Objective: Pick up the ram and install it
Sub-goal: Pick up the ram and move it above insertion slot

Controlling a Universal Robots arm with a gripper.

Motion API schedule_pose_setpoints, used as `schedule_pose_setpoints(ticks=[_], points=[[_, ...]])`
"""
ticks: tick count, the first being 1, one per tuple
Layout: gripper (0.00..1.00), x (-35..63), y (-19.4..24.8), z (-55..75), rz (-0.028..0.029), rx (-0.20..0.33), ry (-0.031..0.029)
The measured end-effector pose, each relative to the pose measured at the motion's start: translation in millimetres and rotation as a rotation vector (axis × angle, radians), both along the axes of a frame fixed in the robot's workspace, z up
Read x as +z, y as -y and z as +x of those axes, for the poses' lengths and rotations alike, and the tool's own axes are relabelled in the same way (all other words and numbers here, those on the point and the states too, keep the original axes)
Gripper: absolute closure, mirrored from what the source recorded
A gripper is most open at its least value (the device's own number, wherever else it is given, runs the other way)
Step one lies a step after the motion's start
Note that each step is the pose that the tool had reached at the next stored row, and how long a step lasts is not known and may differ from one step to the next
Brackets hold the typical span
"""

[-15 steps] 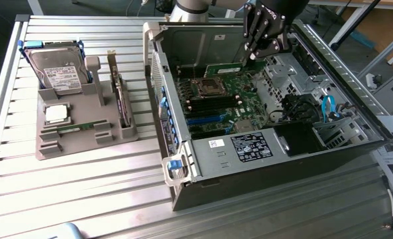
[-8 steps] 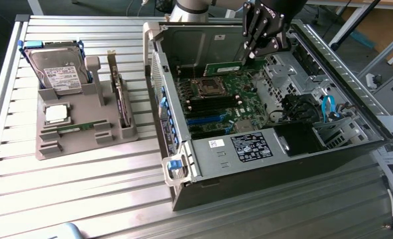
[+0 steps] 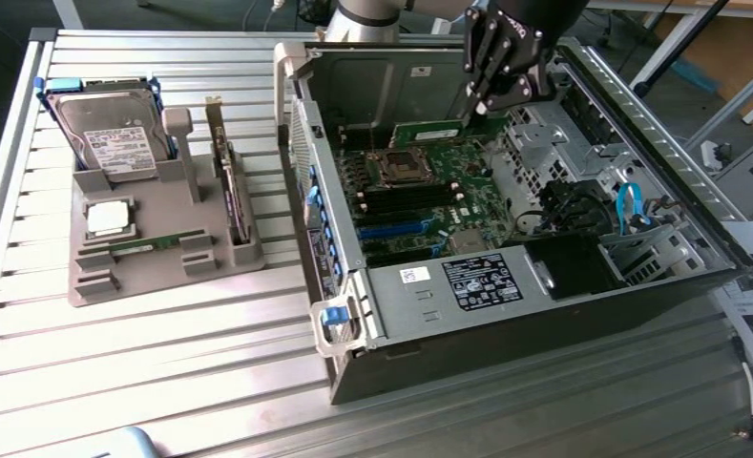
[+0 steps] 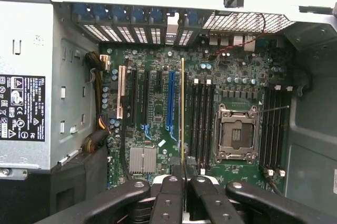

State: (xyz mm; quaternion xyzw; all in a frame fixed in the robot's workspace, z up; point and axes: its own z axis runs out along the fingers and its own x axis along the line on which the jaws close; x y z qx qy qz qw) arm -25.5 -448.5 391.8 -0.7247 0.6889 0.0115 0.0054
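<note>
Fingers (image 4: 174, 184) are clamping together on the long thin green circuit-board ram stick (image 4: 182, 108); my gripper (image 4: 183, 168) is gripping it from both flat faces. In the wrist view I am seeing the stick edge-on, as one thin yellowish line.

The ram is hanging in the air inside the open grey metal computer case (image 3: 350, 315), above the green motherboard (image 4: 152, 124) and not seated in anything yet. In the wrist view its line is falling between the blue expansion slot (image 4: 170, 103) and the row of black memory slots (image 4: 202, 118), with the square silver processor socket (image 4: 235, 132) just beyond those.

Judging the step as lining up over a slot. To do it well:
- hold the stick parallel to the slot
- centre it before any push
- keep it upright on edge, not tilted
- press evenly along its length

Long axis: it is running parallel to the black slots. In the exterior view the ram (image 3: 429, 128) is lying roughly level, pointing from my gripper (image 3: 481, 113) towards the exterior view's left. Most of its length is sticking out to one side of the fingers.

Farther off, on the slatted metal desk (image 3: 159, 372), a grey plastic parts holder (image 3: 159, 267) is carrying a second green ram stick (image 3: 140, 246).
</note>
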Motion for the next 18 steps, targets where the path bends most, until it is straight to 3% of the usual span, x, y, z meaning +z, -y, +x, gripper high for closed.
schedule_pose_setpoints(ticks=[18], points=[[0.88, -17.4, 0.0, 0.0, -0.0001, 0.0, -0.0001]])
